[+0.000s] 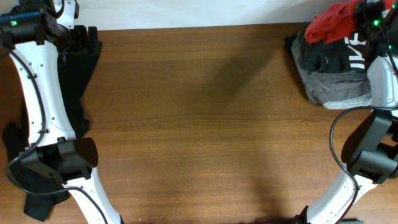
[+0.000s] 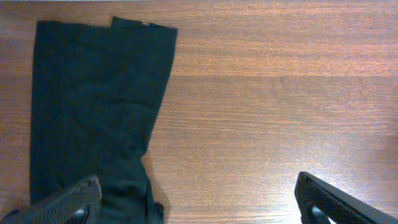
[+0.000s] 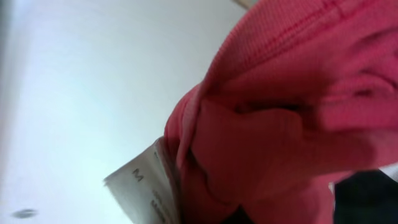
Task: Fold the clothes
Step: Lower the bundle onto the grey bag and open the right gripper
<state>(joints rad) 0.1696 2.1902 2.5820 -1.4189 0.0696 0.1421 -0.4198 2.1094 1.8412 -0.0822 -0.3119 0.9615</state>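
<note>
The orange-red T-shirt is bunched up at the far right corner, on top of a dark grey white-lettered garment. My right gripper is at the T-shirt. In the right wrist view the red fabric fills the right half of the frame, gathered at the jaws, with a white size label; the fingers are hidden. The long black garment lies along the left edge. My left gripper hovers over its far end, open and empty, with the black cloth under its left finger.
A lighter grey garment lies under the dark grey one at the far right. The wooden table spans the view. A white wall stands behind the table's far edge. Both arm bases stand at the near corners.
</note>
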